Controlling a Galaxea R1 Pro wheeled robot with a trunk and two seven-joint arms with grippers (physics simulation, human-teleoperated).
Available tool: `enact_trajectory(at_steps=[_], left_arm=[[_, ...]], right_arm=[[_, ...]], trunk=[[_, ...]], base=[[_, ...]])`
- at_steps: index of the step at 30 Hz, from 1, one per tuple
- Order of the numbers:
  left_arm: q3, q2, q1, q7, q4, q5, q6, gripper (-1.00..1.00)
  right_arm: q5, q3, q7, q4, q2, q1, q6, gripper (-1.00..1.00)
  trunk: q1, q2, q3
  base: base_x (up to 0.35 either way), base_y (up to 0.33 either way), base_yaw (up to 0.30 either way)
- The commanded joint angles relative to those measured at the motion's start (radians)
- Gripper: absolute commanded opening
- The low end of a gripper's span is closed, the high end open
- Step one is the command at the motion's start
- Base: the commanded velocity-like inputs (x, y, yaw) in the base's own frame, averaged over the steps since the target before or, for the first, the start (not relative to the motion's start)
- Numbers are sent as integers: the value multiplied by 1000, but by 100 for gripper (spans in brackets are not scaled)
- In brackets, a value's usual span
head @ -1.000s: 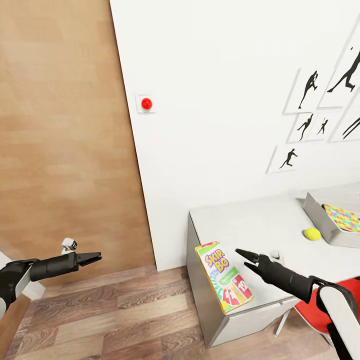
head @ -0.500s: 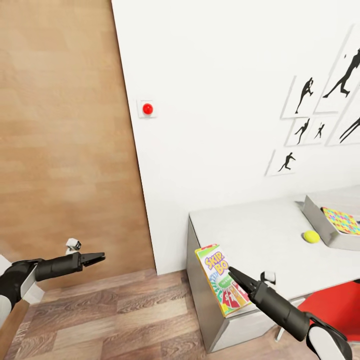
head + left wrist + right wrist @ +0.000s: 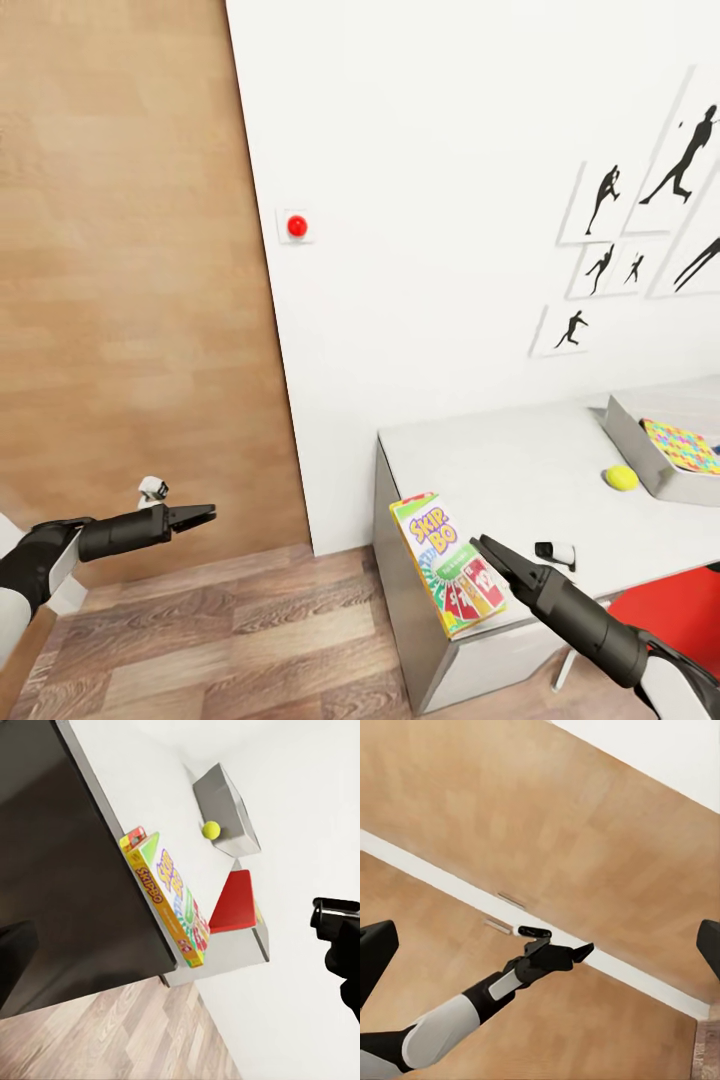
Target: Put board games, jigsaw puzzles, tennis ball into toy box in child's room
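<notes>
The long green-yellow-red Skip-Bo board game (image 3: 446, 576) lies on the front left corner of the table (image 3: 500, 465), overhanging the edge; it is also seen in the left wrist view as the board game (image 3: 169, 900). My right gripper (image 3: 488, 548) hovers just beside its right edge with nothing held; its fingers stand wide apart in the right wrist view. The tennis ball (image 3: 621, 478) rests on the table next to the toy box (image 3: 640, 452), which holds a mosaic jigsaw puzzle (image 3: 684, 447). My left gripper (image 3: 203, 516) hangs open over the floor, far left of the table.
A wooden door (image 3: 130, 280) fills the wall on the left. A red wall button (image 3: 296, 226) and black silhouette pictures (image 3: 620, 235) hang on the white wall. A red chair (image 3: 665, 612) stands at the table's front right. Wood-plank floor (image 3: 230, 640) lies between the arms.
My right arm has dropped and drawn back toward the table's front edge, its tip now beside the Skip-Bo box. The view shifted slightly. The left arm barely moved.
</notes>
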Motion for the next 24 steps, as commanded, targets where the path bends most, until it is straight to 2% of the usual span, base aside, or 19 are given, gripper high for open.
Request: enact_trajectory(at_steps=[1, 5, 12, 17, 24], left_arm=[[1, -3, -1, -2, -1, 1, 10, 100], [0, -8, 0, 9, -1, -1, 10, 100], [3, -9, 0, 50, -1, -2, 9, 100], [2, -12, 0, 60, -1, -2, 9, 100], [1, -30, -1, 65, -1, -2, -3, 100]], right_arm=[[-5, -4, 3, 0, -7, 0, 6, 100], [-6, -15, 12, 0, -17, 1, 6, 100], [-8, -61, 33, 0, -18, 1, 6, 100], [-8, -73, 45, 0, -17, 1, 5, 100], [-8, -75, 52, -1, -13, 1, 8, 100]], trunk=[[1, -2, -1], [1, -2, 2], [1, -2, 4], [1, -2, 4], [1, -2, 4]], base=[[0, 0, 0], [0, 0, 0], [39, -81, 0], [78, -231, 0], [65, -153, 0]])
